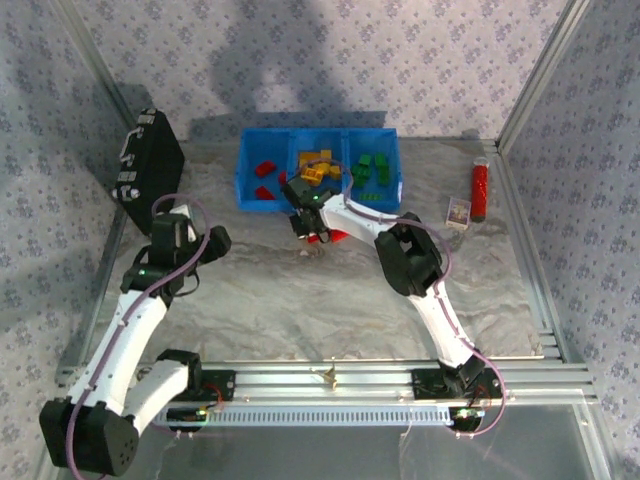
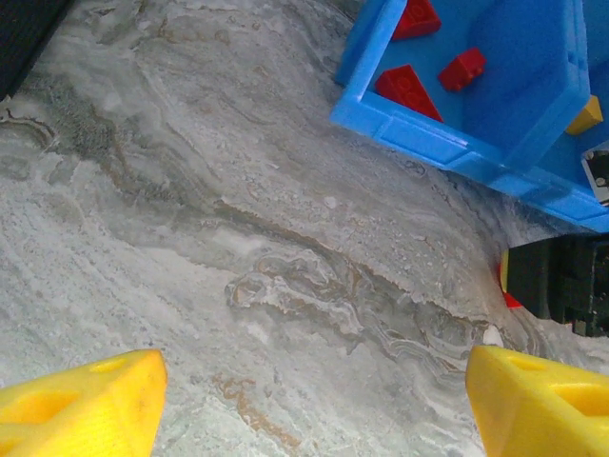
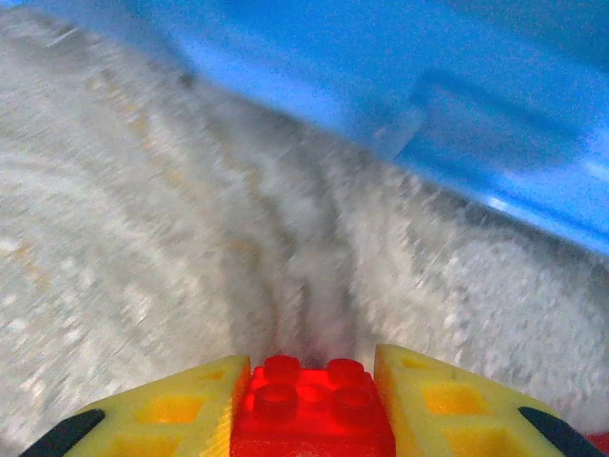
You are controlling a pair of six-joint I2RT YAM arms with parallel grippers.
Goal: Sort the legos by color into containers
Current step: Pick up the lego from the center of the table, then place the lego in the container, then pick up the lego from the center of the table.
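Two grippers, one brick in play. Nearest, the left gripper (image 2: 314, 392) hangs with its jaws wide and nothing between them, just short of the blue tray (image 1: 243, 172) at its left front corner. In front of the tray's near wall, the right gripper (image 1: 311, 227) is clamped on a red brick (image 3: 312, 415) low over the table (image 1: 300, 300); that looks like the pickup step. Next it calls for a lift over that wall into the left compartment (image 1: 277, 150), where the red legos (image 1: 265, 168) lie. Beyond, yellow-orange legos (image 1: 316, 170) fill the middle and green legos (image 1: 370, 170) the right.

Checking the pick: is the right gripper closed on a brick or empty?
Shut on a red brick: in the wrist view the right gripper's yellow fingers press against both its sides.
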